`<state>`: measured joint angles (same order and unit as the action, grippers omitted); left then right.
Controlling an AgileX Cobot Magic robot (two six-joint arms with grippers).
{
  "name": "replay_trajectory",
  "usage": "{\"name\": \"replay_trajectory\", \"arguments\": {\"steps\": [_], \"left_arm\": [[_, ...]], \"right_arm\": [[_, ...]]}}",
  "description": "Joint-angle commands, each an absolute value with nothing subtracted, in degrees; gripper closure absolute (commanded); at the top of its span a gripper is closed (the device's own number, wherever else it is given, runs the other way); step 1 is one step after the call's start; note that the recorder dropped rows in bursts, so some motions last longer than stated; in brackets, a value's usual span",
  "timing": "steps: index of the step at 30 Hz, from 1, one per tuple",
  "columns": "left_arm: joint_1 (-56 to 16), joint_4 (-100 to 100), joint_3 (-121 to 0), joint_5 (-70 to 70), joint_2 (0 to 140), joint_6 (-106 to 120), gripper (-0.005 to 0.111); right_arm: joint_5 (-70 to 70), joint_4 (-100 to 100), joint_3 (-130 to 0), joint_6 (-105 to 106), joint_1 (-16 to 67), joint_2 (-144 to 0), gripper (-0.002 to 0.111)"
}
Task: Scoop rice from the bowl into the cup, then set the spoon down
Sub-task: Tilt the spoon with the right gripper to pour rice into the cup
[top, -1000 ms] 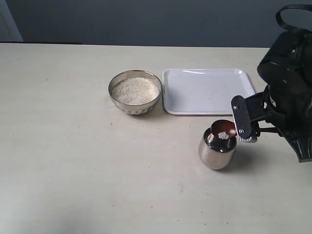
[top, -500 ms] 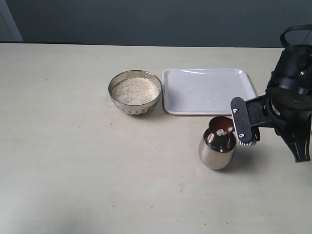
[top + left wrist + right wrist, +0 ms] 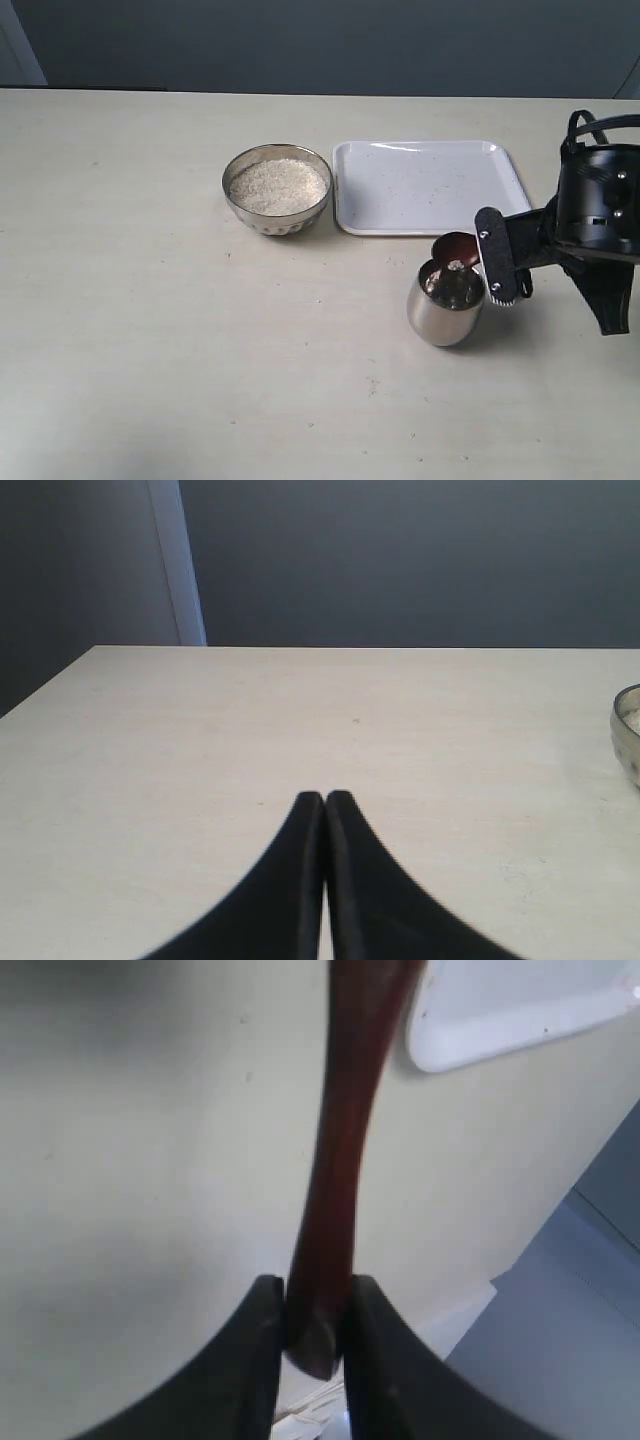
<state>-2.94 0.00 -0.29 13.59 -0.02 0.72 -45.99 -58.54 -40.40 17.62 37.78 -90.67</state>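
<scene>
The metal bowl (image 3: 277, 189) holds white rice (image 3: 277, 185) left of the tray; its rim edge (image 3: 628, 730) shows in the left wrist view. The steel cup (image 3: 445, 302) stands in front of the tray. My right gripper (image 3: 497, 268) is shut on the handle of the reddish-brown spoon (image 3: 340, 1160), beside the cup. The spoon's small bowl (image 3: 456, 248) is tipped over the far rim of the cup, with a few grains at its lip. My left gripper (image 3: 324, 800) is shut on nothing, high over bare table, and does not show in the exterior view.
A white rectangular tray (image 3: 425, 185) lies right of the bowl, behind the cup; its corner (image 3: 510, 1010) shows in the right wrist view. The table's far edge meets a dark wall. The right arm's black body (image 3: 600, 215) stands at the right edge.
The right wrist has rolled, tilting the spoon over the cup. The clump of rice seen in the spoon earlier has shrunk to a few grains. The bowl, the cup and the tray have stayed put.
</scene>
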Motion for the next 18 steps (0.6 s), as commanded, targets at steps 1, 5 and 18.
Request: {"name": "replay_trajectory", "arguments": {"steps": [1,5,18], "left_arm": [[-2.84,0.0,0.0,13.31,0.0,0.56,0.106],[-2.84,0.0,0.0,13.31,0.0,0.56,0.106],[-2.84,0.0,0.0,13.31,0.0,0.56,0.106]], "right_arm": [[-45.61,-61.97,-39.64,13.82,37.76,-90.23,0.109],[-45.84,-62.37,-39.64,13.12,38.68,-90.23,0.109],[-47.62,-63.23,-38.04,11.68,42.94,-89.59,0.109]]}}
